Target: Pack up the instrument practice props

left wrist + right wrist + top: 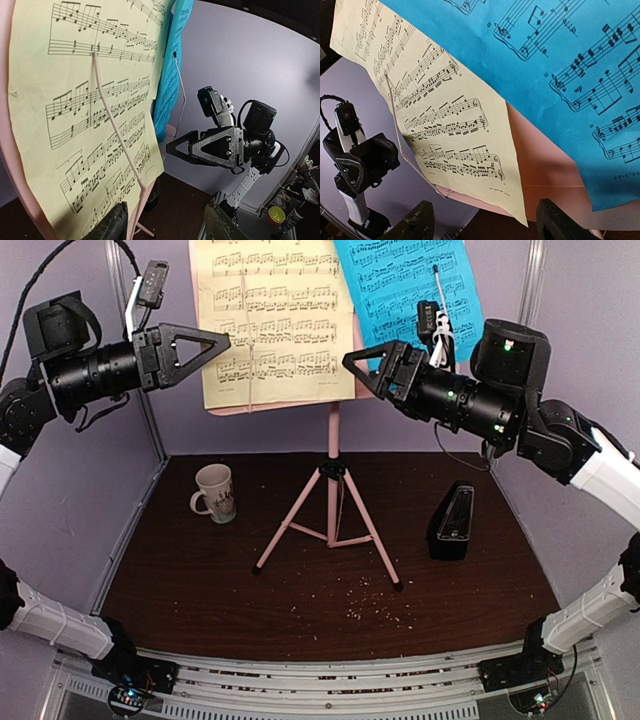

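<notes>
The pink music stand [331,490] stands mid-table on its tripod legs. A yellow sheet-music page [275,320] and a blue one [405,290] rest on its desk. The black pyramid metronome [452,522] sits at the right of the table. My left gripper [222,340] is open and empty, raised at the yellow page's left edge [90,115]. My right gripper [352,360] is open and empty, raised just right of the yellow page's lower right corner, below the blue page [560,65]. In the right wrist view the yellow page [445,120] and the pink desk [545,170] lie ahead of its jaws.
A beige mug [215,492] stands on the dark table [200,580] left of the tripod. Crumbs lie on the table in front of the stand. Purple walls close in the back and sides. The small black camera on my right wrist is by the blue page.
</notes>
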